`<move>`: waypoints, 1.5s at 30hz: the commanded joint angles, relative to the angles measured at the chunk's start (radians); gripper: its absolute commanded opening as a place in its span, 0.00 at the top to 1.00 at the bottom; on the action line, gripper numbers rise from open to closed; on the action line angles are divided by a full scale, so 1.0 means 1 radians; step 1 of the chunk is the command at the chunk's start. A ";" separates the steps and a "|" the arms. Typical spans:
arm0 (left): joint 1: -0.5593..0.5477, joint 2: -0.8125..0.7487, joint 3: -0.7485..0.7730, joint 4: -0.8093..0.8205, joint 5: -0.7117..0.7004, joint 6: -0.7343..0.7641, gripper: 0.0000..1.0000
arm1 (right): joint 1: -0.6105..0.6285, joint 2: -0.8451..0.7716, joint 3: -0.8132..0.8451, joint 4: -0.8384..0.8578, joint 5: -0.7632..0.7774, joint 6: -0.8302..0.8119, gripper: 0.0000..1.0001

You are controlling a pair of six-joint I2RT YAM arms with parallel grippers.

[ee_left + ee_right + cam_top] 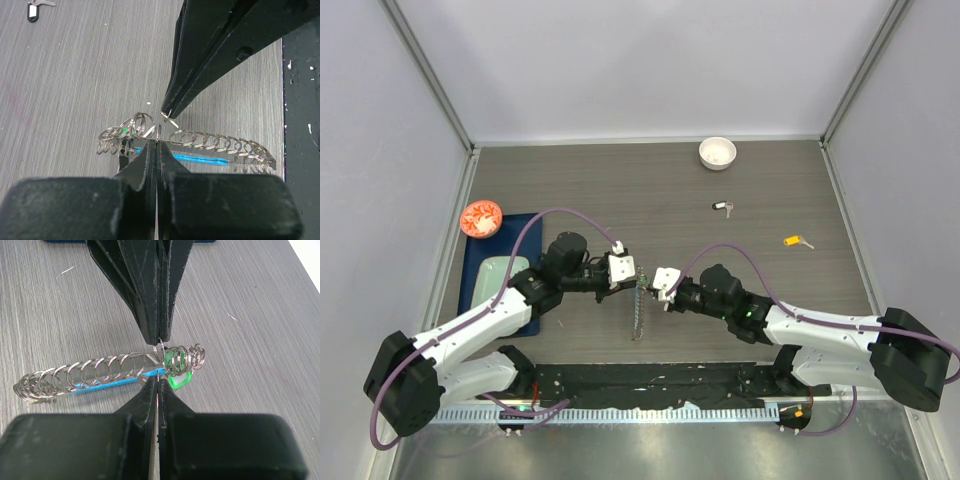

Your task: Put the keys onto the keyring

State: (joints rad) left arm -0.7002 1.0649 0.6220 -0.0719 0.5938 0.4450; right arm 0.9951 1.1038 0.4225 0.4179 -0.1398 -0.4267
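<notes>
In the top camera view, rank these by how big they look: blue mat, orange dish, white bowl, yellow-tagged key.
Largest: dark blue rectangular mat.
Next: round orange-red dish and small round white bowl, too alike to rank.
Smallest: tiny silver key with a yellow tag.

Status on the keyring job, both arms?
Shut on keyring: left gripper, right gripper. Green-tagged key at the ring; black-tagged key, yellow-tagged key loose on table. Nothing blocking.
</notes>
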 commanded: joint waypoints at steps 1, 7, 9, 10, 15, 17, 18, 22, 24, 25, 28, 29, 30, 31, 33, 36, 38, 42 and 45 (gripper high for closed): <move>-0.004 -0.017 0.015 0.057 0.014 -0.003 1.00 | 0.005 -0.012 0.039 0.027 0.009 0.029 0.99; -0.005 -0.016 0.015 0.058 0.020 -0.002 1.00 | 0.005 -0.015 0.027 0.067 0.028 0.054 0.99; -0.004 -0.016 0.015 0.058 0.023 -0.003 1.00 | 0.005 -0.012 0.025 0.073 0.031 0.062 0.99; -0.005 -0.013 0.015 0.058 0.026 -0.003 1.00 | 0.005 -0.012 0.024 0.081 0.031 0.063 0.99; -0.007 -0.013 0.016 0.057 0.034 -0.002 1.00 | 0.005 -0.016 0.018 0.097 0.029 0.074 0.99; -0.007 -0.014 0.016 0.057 0.034 -0.003 1.00 | 0.005 -0.016 0.015 0.102 0.029 0.077 0.99; -0.007 -0.013 0.016 0.057 0.034 -0.003 1.00 | 0.005 -0.018 0.015 0.102 0.029 0.077 0.99; -0.007 -0.013 0.018 0.057 0.035 -0.003 1.00 | 0.005 -0.012 0.018 0.101 0.026 0.080 0.99; -0.007 -0.013 0.018 0.057 0.038 -0.003 1.00 | 0.005 -0.009 0.021 0.101 0.028 0.082 0.99; -0.007 -0.014 0.018 0.057 0.037 -0.003 1.00 | 0.005 -0.010 0.021 0.099 0.028 0.082 0.99; -0.009 -0.013 0.018 0.057 0.038 -0.002 1.00 | 0.005 -0.007 0.021 0.098 0.028 0.085 0.99; -0.007 -0.014 0.018 0.058 0.040 -0.002 1.00 | 0.005 -0.005 0.022 0.099 0.028 0.085 0.99; -0.007 -0.013 0.018 0.058 0.041 -0.002 1.00 | 0.004 -0.005 0.024 0.096 0.029 0.085 0.99; -0.008 -0.011 0.018 0.057 0.041 -0.002 1.00 | 0.005 -0.002 0.024 0.094 0.028 0.083 0.99; -0.009 -0.010 0.018 0.058 0.041 -0.003 1.00 | 0.005 -0.001 0.027 0.091 0.023 0.085 0.99; -0.007 -0.013 0.018 0.057 0.038 -0.003 1.00 | 0.005 -0.005 0.027 0.088 0.019 0.085 0.99; -0.007 -0.013 0.016 0.058 0.032 -0.003 1.00 | 0.007 -0.013 0.030 0.081 0.022 0.085 0.99; -0.008 -0.016 0.013 0.057 0.020 0.003 1.00 | 0.005 -0.016 0.041 0.041 0.031 0.085 0.99; -0.009 -0.025 0.010 0.055 0.009 0.009 1.00 | 0.005 -0.018 0.047 0.033 0.022 0.089 0.99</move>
State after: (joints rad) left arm -0.7048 1.0649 0.6220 -0.0719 0.6025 0.4458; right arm 0.9951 1.1042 0.4225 0.4389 -0.1204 -0.3553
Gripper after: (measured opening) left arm 0.011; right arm 0.057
